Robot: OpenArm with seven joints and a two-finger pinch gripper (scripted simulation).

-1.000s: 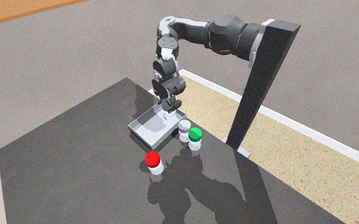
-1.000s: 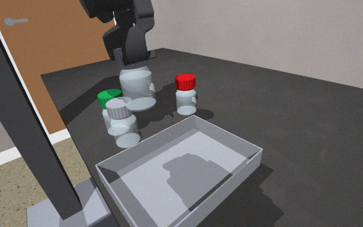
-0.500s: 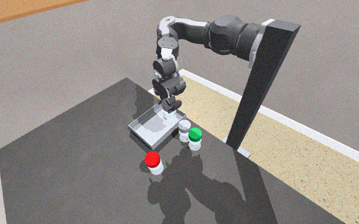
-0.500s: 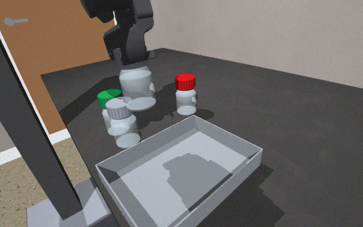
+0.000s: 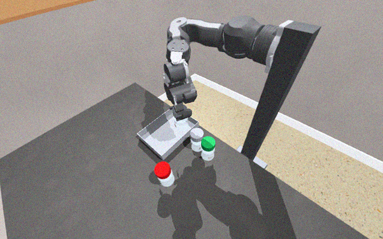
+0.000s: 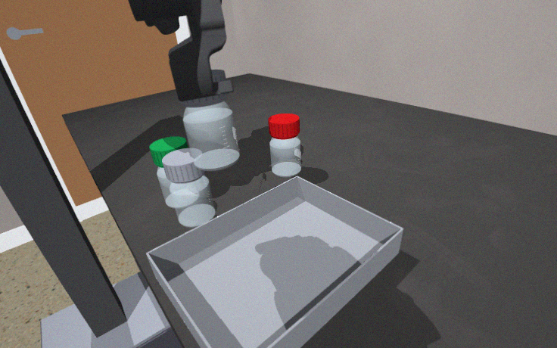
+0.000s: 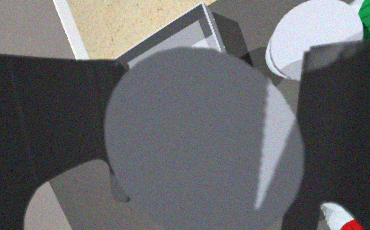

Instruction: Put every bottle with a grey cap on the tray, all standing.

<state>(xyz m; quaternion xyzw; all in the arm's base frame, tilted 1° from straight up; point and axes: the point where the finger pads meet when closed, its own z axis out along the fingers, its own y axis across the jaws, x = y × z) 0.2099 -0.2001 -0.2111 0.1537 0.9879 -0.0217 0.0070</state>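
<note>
My gripper [image 5: 181, 115] [image 6: 203, 96] [image 7: 202, 136] is shut on the cap of a clear bottle with a grey cap [image 5: 179, 123] [image 6: 211, 131] [image 7: 190, 170]. It holds the bottle upright in the air over the grey tray [image 5: 152, 147] [image 6: 349, 211] [image 7: 180, 40], near its far corner. The cap fills the wrist view. A second grey-capped bottle [image 5: 196, 134] [image 6: 180, 166] [image 7: 310, 35] stands on the table just beside the tray. A green-capped bottle [image 5: 208, 144] [image 6: 164, 147] [image 7: 366, 15] stands touching or nearly touching it. A red-capped bottle [image 5: 162, 170] [image 6: 284, 125] [image 7: 345, 220] stands apart.
The dark table [image 5: 74, 188] [image 6: 452, 163] ends close behind the tray. The arm's dark post [image 5: 272, 103] [image 6: 45, 221] rises at the table's edge near the standing bottles. Nothing lies in the tray.
</note>
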